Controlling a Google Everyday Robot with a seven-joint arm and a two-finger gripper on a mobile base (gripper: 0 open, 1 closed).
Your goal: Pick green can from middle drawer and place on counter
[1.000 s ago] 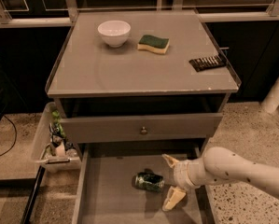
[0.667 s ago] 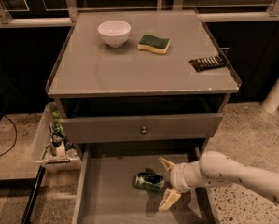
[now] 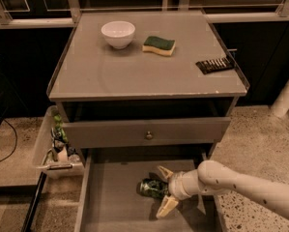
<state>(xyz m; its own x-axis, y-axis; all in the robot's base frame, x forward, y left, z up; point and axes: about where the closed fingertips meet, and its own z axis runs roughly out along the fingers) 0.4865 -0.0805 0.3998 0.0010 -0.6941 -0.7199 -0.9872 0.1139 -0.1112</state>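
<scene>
Drawer [image 3: 112,202] — shallow, grey, flat-floored — holds the can [image 3: 151,188], a mottled green cylinder lying on its side mid-floor. Gripper [image 3: 166,189]: cream tapered fingers spread, one far and one near of the can's right end. Counter [image 3: 144,76] — smooth grey slab — bears a round white bowl [image 3: 118,34] and a sponge [image 3: 159,45].

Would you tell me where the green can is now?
The green can lies on the middle drawer floor, lower centre, between the open jaws of the gripper.

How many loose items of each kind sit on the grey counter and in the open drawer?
White round bowl: 1
Green-and-yellow sponge: 1
Black ridged flat packet: 1
Dark green drink can: 1, in the grey drawer at the gripper, jaws open
Total: 4
</scene>
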